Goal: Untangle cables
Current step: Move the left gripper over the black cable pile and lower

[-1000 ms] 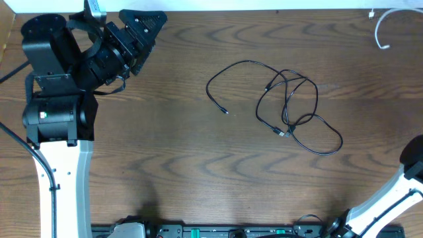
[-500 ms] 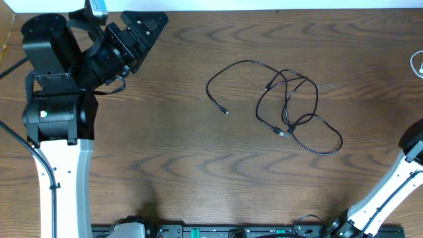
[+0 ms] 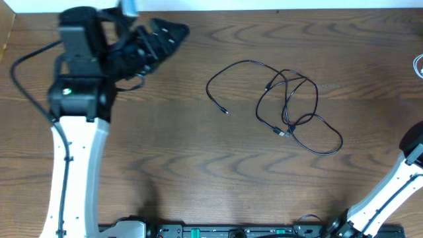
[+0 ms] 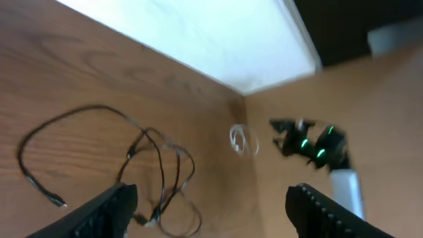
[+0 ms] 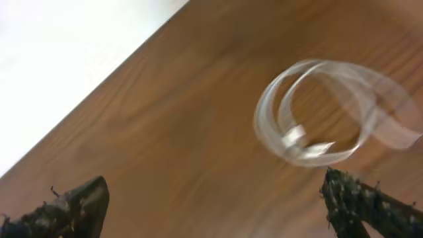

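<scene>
The brown wood-grain table [image 3: 165, 165] carries both cords. The left arm [image 3: 79, 86], black on a white column, stands well to the left of the thin black cable [image 3: 287, 106]. The left claw [image 3: 173, 32] is spread, empty and pointed toward that cable. The right claw [image 5: 215, 182] hangs well beyond the black cable's right side, with its fingers wide apart and pinching nothing.

The black cable lies in several loops that cross over one another, and one plug end [image 3: 226, 112] trails free at its left. The thin white cable [image 5: 294, 139], a small blurred coil, sits well apart to the black cable's right, just in front of the right claw.

By my reading, the two cords are already separated. What remains is opening out the black cable's own crossings.
</scene>
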Robot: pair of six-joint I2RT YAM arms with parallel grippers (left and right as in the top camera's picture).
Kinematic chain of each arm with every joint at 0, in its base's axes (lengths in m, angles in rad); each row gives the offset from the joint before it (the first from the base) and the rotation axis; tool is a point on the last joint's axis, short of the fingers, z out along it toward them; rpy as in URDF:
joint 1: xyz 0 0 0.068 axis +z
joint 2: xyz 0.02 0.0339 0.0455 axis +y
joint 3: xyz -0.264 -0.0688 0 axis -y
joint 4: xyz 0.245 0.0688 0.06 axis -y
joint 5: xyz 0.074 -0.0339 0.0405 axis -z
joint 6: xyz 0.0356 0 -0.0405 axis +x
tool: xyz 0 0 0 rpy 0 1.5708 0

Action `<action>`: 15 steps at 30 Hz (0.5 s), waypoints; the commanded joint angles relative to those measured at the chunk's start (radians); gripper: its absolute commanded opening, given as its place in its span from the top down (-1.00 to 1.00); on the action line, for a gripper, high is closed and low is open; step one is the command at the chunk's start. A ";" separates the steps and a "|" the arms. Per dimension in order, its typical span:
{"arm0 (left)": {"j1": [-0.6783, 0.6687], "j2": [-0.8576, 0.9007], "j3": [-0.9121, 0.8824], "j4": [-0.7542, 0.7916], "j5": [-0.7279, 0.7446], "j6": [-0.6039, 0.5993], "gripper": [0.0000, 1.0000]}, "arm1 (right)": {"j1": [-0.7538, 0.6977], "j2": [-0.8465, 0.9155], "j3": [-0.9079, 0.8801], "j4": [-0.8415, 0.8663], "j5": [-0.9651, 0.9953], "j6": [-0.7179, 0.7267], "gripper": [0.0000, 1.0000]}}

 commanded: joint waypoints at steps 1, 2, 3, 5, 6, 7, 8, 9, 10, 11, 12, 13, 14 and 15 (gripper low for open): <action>-0.093 0.055 0.007 -0.010 0.005 0.166 -0.52 | 0.020 -0.134 0.014 -0.116 -0.272 -0.011 -0.99; -0.120 0.075 0.007 -0.016 0.005 0.183 -0.52 | 0.022 -0.142 0.014 -0.153 -0.298 -0.011 -0.98; -0.150 0.098 0.007 -0.018 0.005 0.201 -0.52 | 0.026 -0.149 0.014 -0.195 -0.320 -0.011 -0.99; -0.207 0.151 0.007 -0.020 0.005 0.239 -0.50 | 0.030 -0.153 0.014 -0.260 -0.335 -0.011 -0.99; -0.235 0.179 0.007 -0.018 0.002 0.261 -0.48 | 0.032 -0.152 0.014 -0.288 -0.335 -0.012 -0.99; -0.257 0.206 0.007 -0.016 -0.019 0.269 -0.46 | 0.034 -0.152 0.013 -0.321 -0.335 -0.018 -0.96; -0.278 0.231 0.007 -0.016 -0.050 0.269 -0.45 | 0.036 -0.152 0.012 -0.343 -0.335 -0.026 -0.94; -0.301 0.261 0.007 -0.015 -0.097 0.269 -0.45 | 0.039 -0.152 0.012 -0.375 -0.335 -0.037 -0.93; -0.320 0.287 0.007 -0.012 -0.140 0.270 -0.45 | 0.042 -0.152 0.012 -0.397 -0.335 -0.048 -0.92; -0.341 0.312 0.007 -0.006 -0.180 0.271 -0.45 | 0.046 -0.152 0.012 -0.417 -0.336 -0.063 -0.92; -0.363 0.342 0.007 0.010 -0.215 0.277 -0.45 | 0.051 -0.152 0.012 -0.442 -0.336 -0.083 -0.93; -0.386 0.374 0.007 0.032 -0.243 0.277 -0.45 | 0.058 -0.152 0.012 -0.462 -0.336 -0.104 -0.93; -0.405 0.400 0.007 0.053 -0.257 0.277 -0.46 | 0.064 -0.152 0.012 -0.481 -0.335 -0.127 -0.91; -0.424 0.427 0.007 0.080 -0.260 0.277 -0.45 | 0.072 -0.152 0.012 -0.500 -0.335 -0.155 -0.89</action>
